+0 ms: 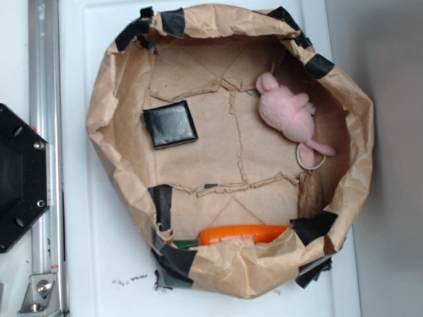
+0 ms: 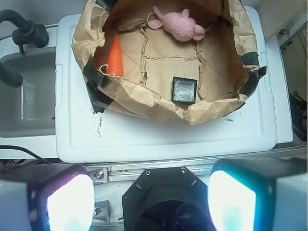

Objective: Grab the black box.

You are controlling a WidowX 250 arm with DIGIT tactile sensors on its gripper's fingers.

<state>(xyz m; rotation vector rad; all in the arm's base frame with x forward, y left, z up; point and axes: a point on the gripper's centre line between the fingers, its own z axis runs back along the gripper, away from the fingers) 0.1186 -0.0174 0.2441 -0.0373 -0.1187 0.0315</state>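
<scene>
Black box (image 2: 184, 90) lies flat on the floor of the brown paper basket (image 2: 144, 103), well ahead of your gripper (image 2: 144, 199) and just right of its centre line, near the basket's closest wall. Only your wrist view shows the fingers (image 2: 67, 202), spread wide apart and empty. Both views show the pink plush (image 1: 287, 112), the carrot (image 1: 243, 234) and the octagonal plate (image 1: 20, 178) from above; you'll find no readable writing.

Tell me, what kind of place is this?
Probably a robot lab bench, not a home: a taped brown paper bin on a white tabletop holds odd test items, a black box, pink plush and toy carrot, below the open tool.
</scene>
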